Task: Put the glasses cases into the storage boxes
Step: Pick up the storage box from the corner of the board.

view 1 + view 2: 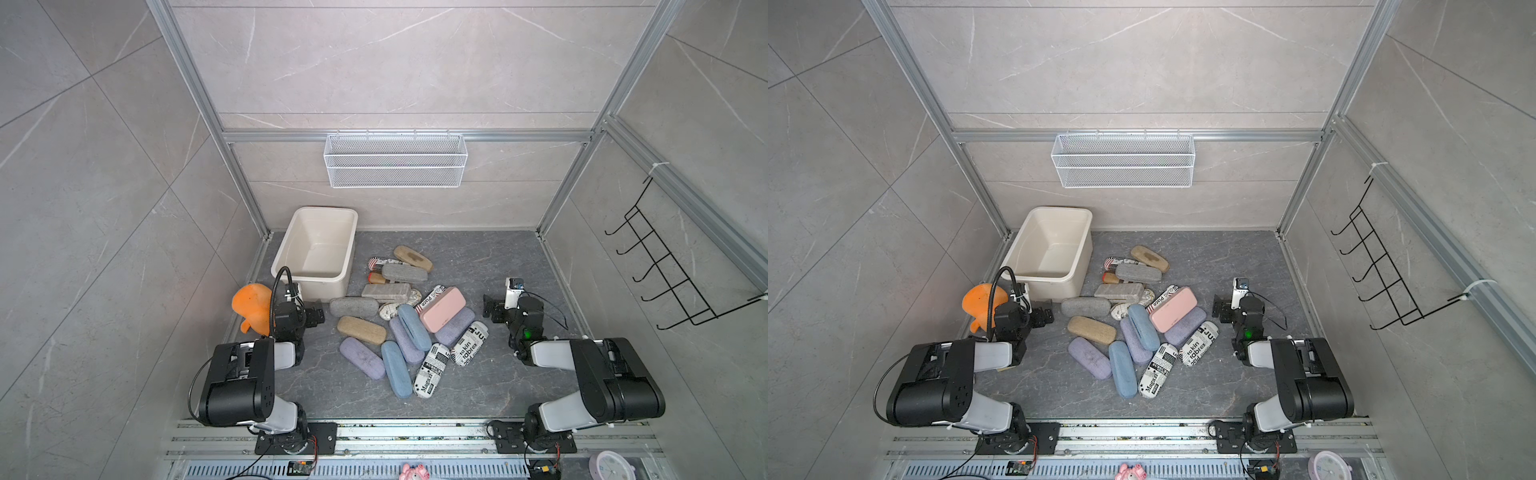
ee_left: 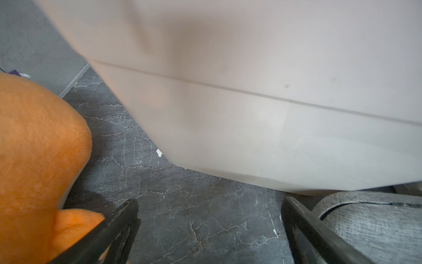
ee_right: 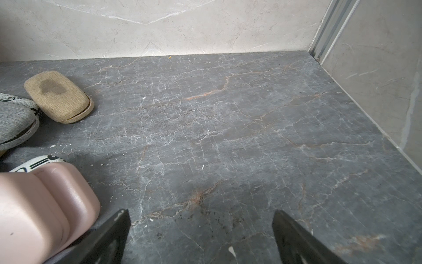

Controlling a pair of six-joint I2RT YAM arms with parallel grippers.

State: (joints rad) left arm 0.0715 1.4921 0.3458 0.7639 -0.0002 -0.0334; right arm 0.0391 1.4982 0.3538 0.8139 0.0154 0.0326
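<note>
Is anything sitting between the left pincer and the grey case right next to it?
Nothing visible: the open left pincer faces the oblong grey fabric glasses case across bare dark marble-look floor.

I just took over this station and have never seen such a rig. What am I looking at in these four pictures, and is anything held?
Two pictures look down from overhead on two robot arms; the other two come from cameras on the wrists. The left end effector sits beside the cream storage box, near an orange plush toy. The right end effector hovers over bare floor by a pink case. Both are open and hold nothing. The glasses cases lie piled on the dark floor; none is in the box, as far as shows.
</note>
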